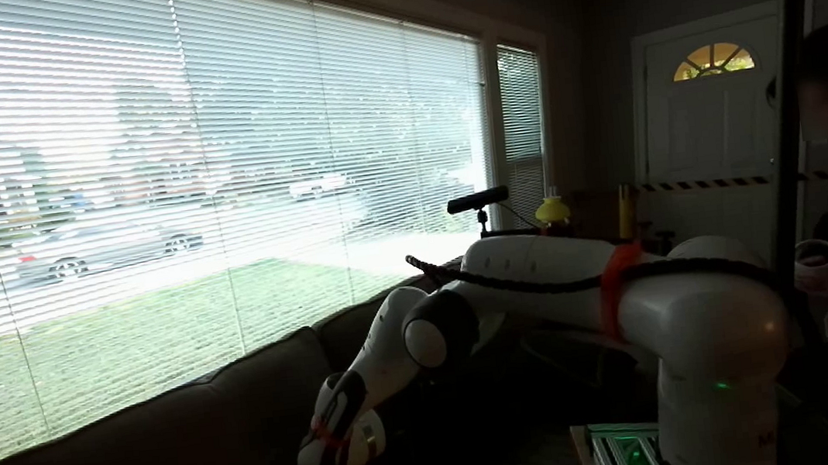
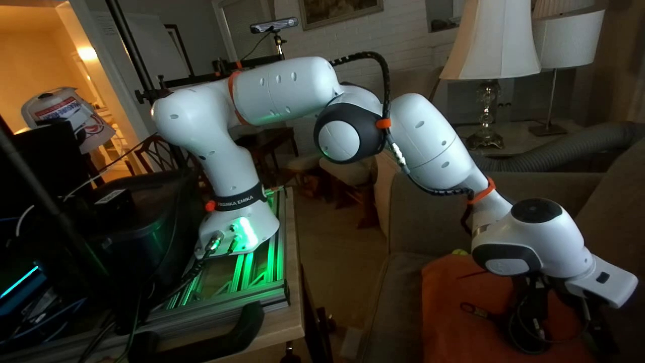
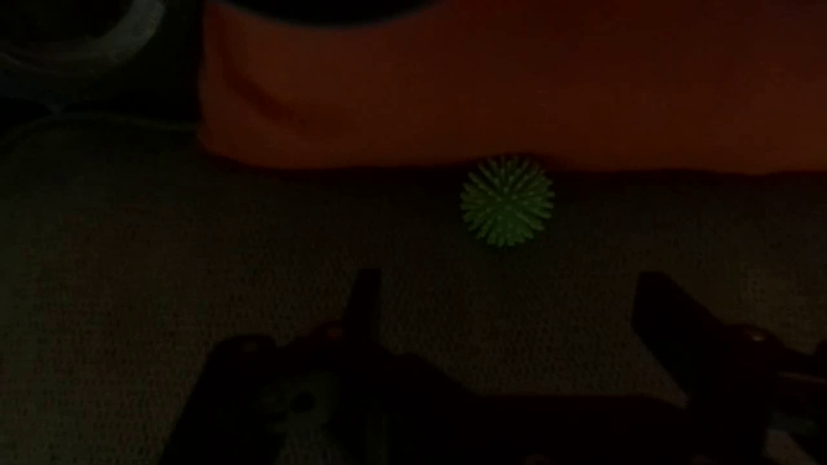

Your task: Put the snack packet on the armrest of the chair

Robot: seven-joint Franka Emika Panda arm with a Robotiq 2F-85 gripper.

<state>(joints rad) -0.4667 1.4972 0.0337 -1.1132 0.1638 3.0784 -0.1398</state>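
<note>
Gripper (image 3: 510, 278) is hanging low in wrist view, jaws standing wide apart, nothing between; probably being held that way for a pickup. Not seeing the snack packet anywhere. Green spiky ball (image 3: 507, 201) is sitting above centre beside orange fabric (image 3: 400, 97), maybe being stopped there from rolling. Armrest (image 2: 426, 222) is showing right of centre in an exterior view.

White rounded arm (image 2: 282, 93), black joint housing (image 2: 369, 132), orange straps (image 1: 611, 307), ribbed black cable (image 2: 386, 91); collar (image 2: 241, 198) lettered FRANKA EMIKA
</note>
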